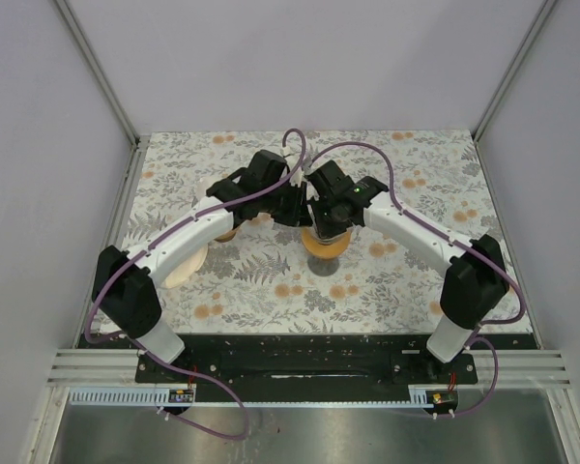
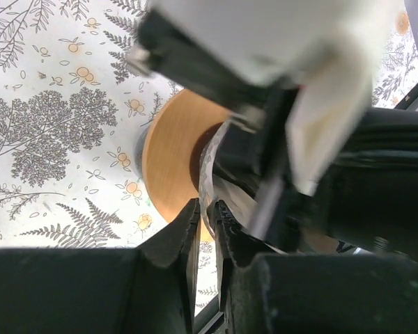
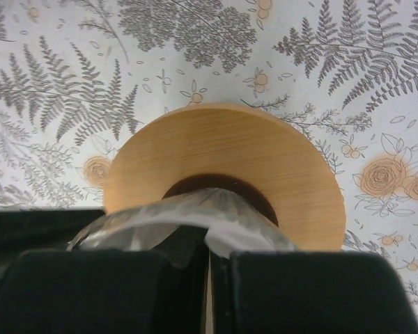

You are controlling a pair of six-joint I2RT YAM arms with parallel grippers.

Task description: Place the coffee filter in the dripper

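Fig.: left gripper (image 2: 207, 217) and right gripper (image 3: 207, 255), each with fingers clamped on the pale coffee filter (image 3: 188, 212), directly above the wooden-collared dripper (image 3: 223, 153) on a fern-print tablecloth (image 3: 56, 83).

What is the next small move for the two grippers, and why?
Probably lower both a little: the right gripper and left gripper pinch the pale crumpled paper filter over the dark hole of the round wooden dripper, not yet seated.
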